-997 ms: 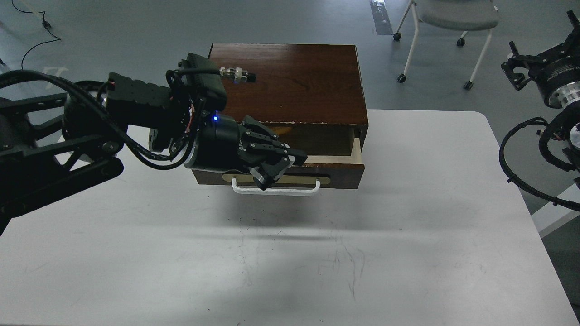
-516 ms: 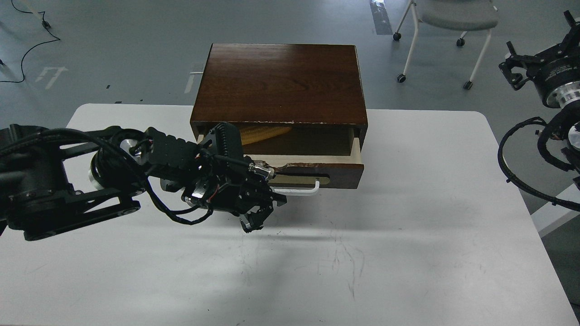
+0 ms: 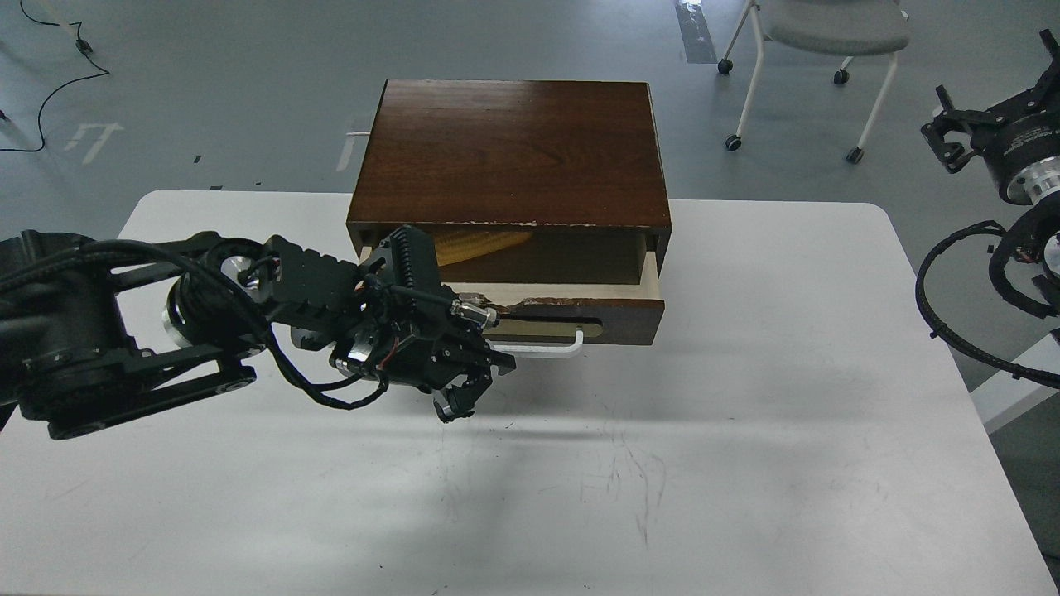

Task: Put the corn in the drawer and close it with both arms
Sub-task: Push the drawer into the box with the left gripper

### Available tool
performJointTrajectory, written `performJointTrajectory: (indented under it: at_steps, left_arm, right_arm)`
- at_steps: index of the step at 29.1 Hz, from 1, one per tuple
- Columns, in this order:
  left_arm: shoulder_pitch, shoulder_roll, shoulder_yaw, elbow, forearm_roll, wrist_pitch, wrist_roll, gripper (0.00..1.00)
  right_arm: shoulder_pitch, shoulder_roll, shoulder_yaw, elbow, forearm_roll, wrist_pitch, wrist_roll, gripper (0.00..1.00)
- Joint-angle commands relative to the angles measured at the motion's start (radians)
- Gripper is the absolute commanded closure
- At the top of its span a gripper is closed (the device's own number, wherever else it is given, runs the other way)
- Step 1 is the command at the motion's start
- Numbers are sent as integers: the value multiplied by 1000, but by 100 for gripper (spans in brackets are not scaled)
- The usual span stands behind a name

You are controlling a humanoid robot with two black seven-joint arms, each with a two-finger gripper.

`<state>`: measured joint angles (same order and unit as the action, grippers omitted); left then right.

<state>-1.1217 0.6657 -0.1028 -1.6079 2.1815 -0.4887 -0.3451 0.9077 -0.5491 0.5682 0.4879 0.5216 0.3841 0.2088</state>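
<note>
Corn (image 3: 482, 242) lies crosswise inside the open drawer (image 3: 580, 319), at its back left. The left gripper (image 3: 460, 401) hangs low just before the drawer front, nearer than the distant right gripper (image 3: 977, 124); the left's fingers are closed, the right's open.

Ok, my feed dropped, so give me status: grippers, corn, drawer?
Left gripper low before the drawer, holding nothing. Right gripper far right, off the table. Corn inside, drawer open. Nothing blocking it.
</note>
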Motion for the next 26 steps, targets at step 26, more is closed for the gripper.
performJointTrajectory:
  at_steps: [26]
  left_arm:
    - [-17,-83,-18,292,0,13,-6,100]
  right_arm:
    - [2,-11,-1,1,-2,2,0,0]
